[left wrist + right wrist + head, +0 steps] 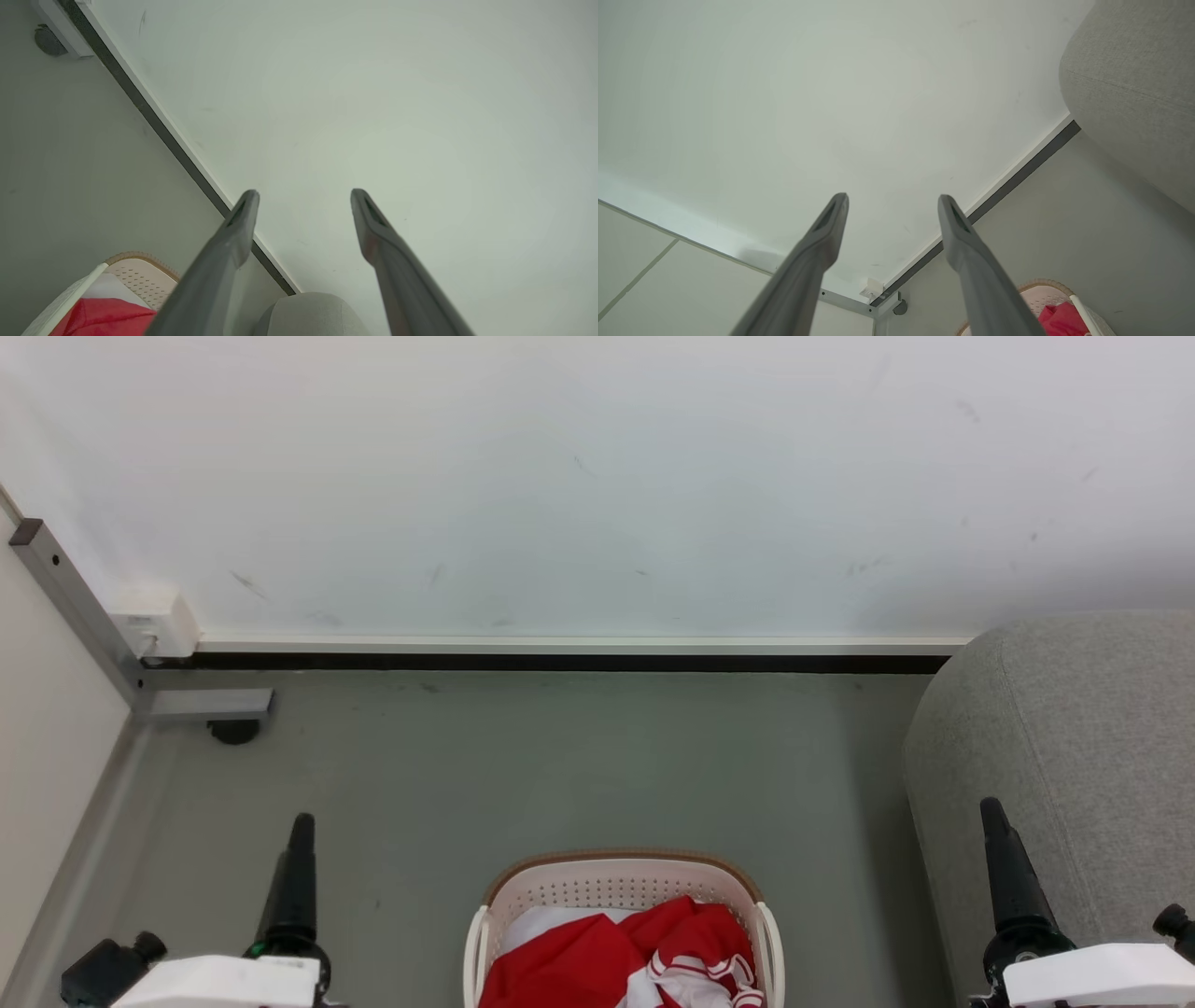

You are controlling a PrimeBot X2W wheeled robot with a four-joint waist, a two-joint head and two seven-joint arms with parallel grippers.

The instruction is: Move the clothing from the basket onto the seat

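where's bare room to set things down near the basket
Bare floor lies between the basket and the wall, and left of the basket toward the frame leg. The sofa shows bare too. Crowded: the basket, where clothing lies; the floor strip between basket and sofa is tighter.

You face a bare corner: a white wall above a grey-green floor.
Along the wall's foot runs a pale skirting strip over a dark band. At your left a grey metal post slants down to a round dark foot. A small white box sits beside the post, against the white wall. Faint scuffs mark the wall.
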